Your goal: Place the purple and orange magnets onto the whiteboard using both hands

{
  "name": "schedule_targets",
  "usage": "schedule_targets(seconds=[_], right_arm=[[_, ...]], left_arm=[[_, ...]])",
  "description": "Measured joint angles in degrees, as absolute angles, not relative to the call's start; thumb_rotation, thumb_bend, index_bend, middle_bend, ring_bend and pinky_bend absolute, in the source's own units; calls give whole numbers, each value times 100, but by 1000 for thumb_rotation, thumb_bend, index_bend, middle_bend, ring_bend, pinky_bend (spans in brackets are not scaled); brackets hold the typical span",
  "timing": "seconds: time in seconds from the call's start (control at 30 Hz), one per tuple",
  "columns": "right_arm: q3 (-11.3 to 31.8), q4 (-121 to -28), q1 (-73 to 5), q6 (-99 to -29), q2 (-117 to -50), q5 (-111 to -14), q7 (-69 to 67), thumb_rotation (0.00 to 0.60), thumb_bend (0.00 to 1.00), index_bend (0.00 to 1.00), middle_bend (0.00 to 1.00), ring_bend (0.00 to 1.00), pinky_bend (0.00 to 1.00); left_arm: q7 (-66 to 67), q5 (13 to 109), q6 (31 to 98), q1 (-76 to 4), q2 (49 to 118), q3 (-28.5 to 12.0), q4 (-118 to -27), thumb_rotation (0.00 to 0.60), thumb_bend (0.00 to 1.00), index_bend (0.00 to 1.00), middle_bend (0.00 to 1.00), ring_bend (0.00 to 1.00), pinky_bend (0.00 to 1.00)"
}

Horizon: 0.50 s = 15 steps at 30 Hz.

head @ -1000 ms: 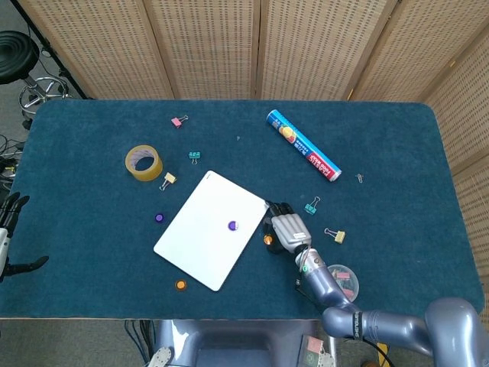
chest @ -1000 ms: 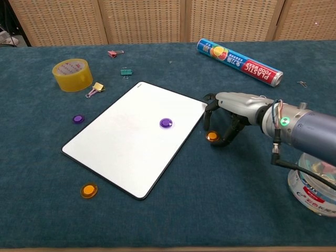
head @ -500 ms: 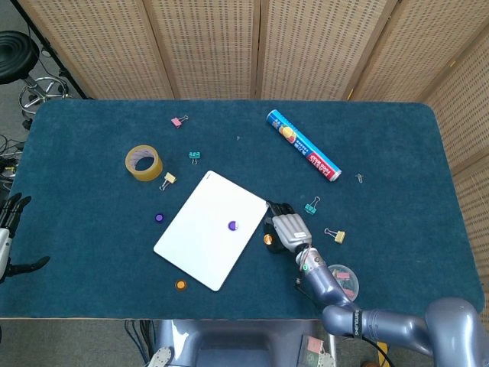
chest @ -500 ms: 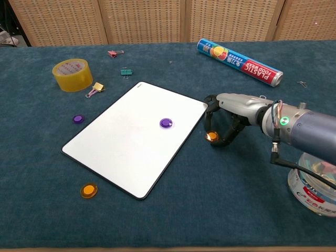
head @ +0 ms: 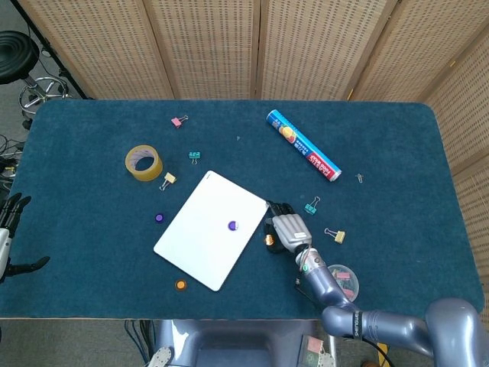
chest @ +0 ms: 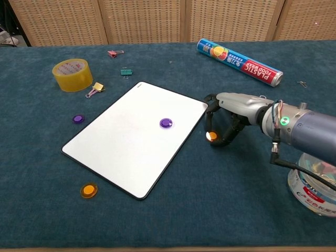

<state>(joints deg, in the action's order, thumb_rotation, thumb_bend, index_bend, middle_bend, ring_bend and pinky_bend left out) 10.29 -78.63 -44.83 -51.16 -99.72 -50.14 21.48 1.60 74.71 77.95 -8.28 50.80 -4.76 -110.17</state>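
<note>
I see white whiteboard (chest: pixel 126 136) | purple magnet (chest: pixel 166 123) | orange magnet (chest: pixel 88 190) | yellow tape roll (chest: pixel 72 74) | dark teal table cloth (chest: pixel 47 210)

Right hand (chest: pixel 227 116) low over tabletop (chest: pixel 220 199), palm down, fingers (chest: pixel 208 121) curled downward pinching orange magnet (chest: pixel 211 136); forearm extends right. Left hand (head: pixel 9 237) at far left edge, fingers spread, holding nothing.

A flat white rectangular whiteboard (head: pixel 210 240) lies on the blue felt table (head: pixel 92 191), one round purple magnet (head: pixel 232 225) on it; the right robot hand (head: pixel 286 229) pinches a round orange magnet (head: pixel 269 240) just beside its edge
</note>
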Motion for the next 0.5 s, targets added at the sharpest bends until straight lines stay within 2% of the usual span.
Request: schedule_targets(seconds=[0.5], right_arm=[[1185,-8276,-4587,-5138,-9931,-5051,2180,600,366,530,0,0,0]], left_arm=[[117,7497,7787,-827,5059,-469,-11017,600,0,0,0,0,0]])
